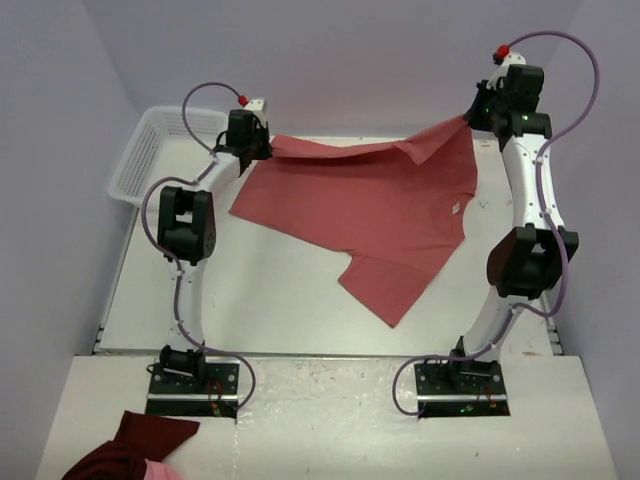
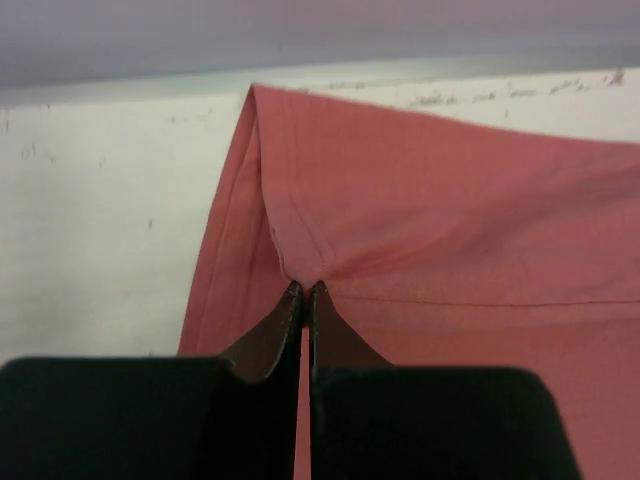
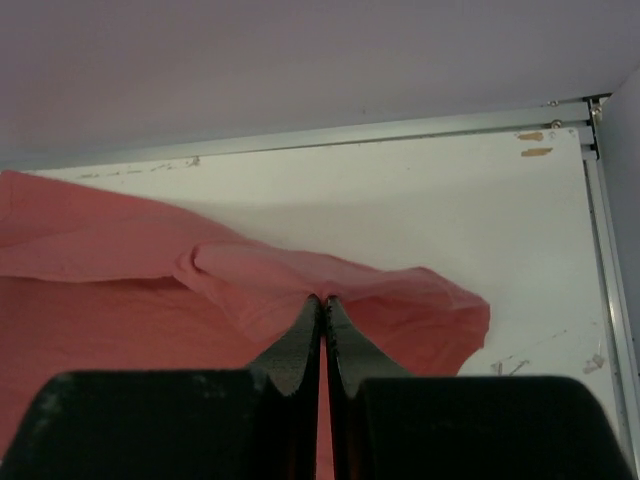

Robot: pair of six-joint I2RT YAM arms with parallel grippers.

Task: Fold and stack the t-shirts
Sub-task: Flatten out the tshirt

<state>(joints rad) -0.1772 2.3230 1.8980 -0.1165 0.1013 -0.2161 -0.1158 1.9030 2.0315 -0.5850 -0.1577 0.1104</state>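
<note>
The left gripper (image 2: pixel 303 290) and right gripper (image 3: pixel 323 298) each have jaws pinched tight on the far edge of the salmon-red t-shirt (image 1: pixel 370 215), stretching it between them. The rest drapes on the bench (image 1: pixel 250 300). This looks like spreading before the first fold. Next, both arms probably need to move together, keeping that edge taut.

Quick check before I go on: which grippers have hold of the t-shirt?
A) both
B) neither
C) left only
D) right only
A: the wrist views show the left gripper and the right gripper each pinched shut on a fold of the t-shirt.
</note>
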